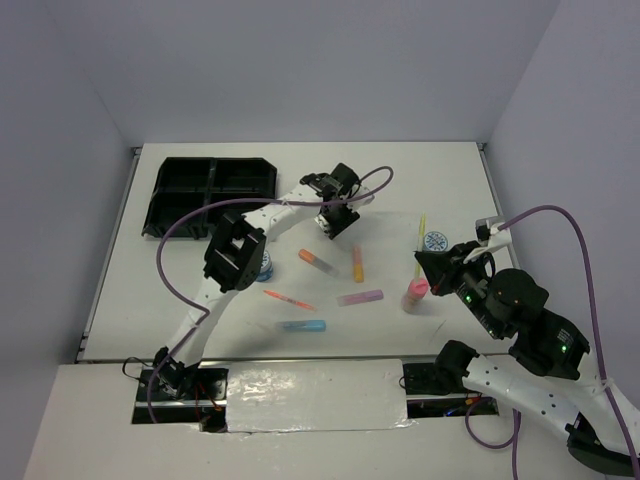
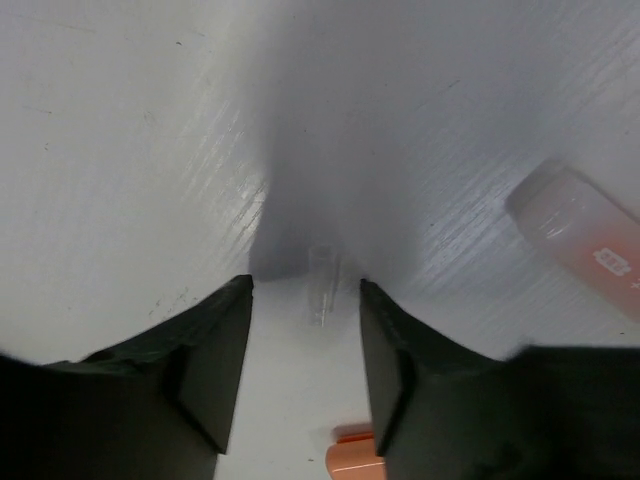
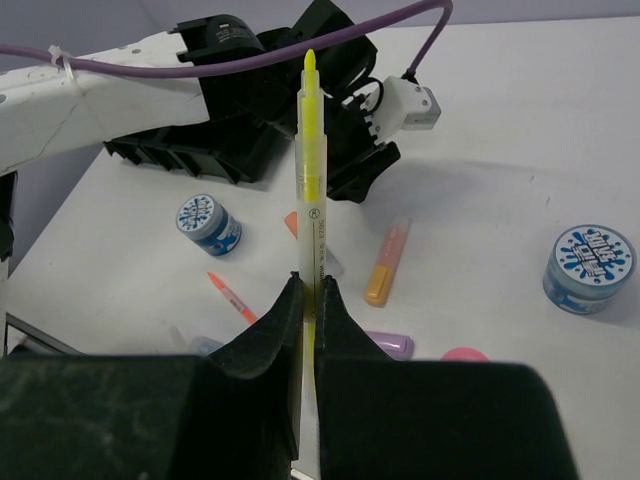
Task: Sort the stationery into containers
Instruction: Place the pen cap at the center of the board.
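right pincer (image 3: 308,287) holds pen (image 3: 310,150) outside tray (image 1: 240,178)

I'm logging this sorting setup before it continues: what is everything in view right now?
tray: one, black, divided, table's far left
jars: two, blue-white, one right, one left of centre
highlighters: four, two orange, one purple, one blue, table centre
thin pen: one, pink-orange, near the blue highlighter
yellow pen: one, yellow, in right gripper
bottle: one, pink-capped, beside right gripper
table: one, white, under everything
left gripper: one, black, open, over table centre
right gripper: one, black, shut on yellow pen
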Robot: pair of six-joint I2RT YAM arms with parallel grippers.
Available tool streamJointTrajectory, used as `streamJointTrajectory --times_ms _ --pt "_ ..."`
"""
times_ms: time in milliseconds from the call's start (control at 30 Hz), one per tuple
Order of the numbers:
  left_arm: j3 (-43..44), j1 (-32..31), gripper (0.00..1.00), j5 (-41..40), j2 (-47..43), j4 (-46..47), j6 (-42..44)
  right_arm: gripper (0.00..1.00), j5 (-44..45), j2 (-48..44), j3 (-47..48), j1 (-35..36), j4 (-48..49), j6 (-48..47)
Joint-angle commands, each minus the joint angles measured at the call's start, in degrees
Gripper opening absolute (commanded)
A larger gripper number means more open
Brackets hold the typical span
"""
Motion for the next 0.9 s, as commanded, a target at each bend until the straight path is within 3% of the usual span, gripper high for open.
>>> streamJointTrajectory --times_ms 0,133,400,500,533,667,800,867 --pt "-3.0 0.0 0.63 0.9 -4.1 1.6 -0.7 0.00 -0.3 -0.1 1.1 -0.1 0.3 -0.8" --pt "-4.1 0.4 0.79 -1.7 -8.0 5.4 -5.5 0.00 -0.3 -0.2 0.7 -0.1 0.3 -0.8" --pt "-1.8 1.1 0.92 -2.3 -14.0 7.5 -25.3 0.00 -0.4 -1.2 0.6 -0.1 0.3 -0.5" --pt "-5.3 1.6 0.93 -9.1 -16.4 5.3 -45.2 0.00 -0.4 -1.3 0.4 -0.1 0.6 -0.5" --pt "-6.8 1.6 0.93 -10.7 -17.1 3.3 -56.5 0.00 -0.3 -1.3 0.4 -0.1 0.9 -0.4" --pt "-15.9 -2.7 0.93 -23.0 -22.1 -3.1 -88.4 0.00 -0.8 -1.5 0.8 -0.2 1.2 0.2" --pt "-16.9 -4.8 0.93 -25.8 -23.1 -13.3 -108.9 0.00 -1.7 -2.3 1.3 -0.1 0.5 0.5" --pt "-16.5 -5.1 0.90 -25.1 -22.5 -14.5 -113.1 0.00 -1.8 -2.7 1.3 -0.1 0.2 0.4"
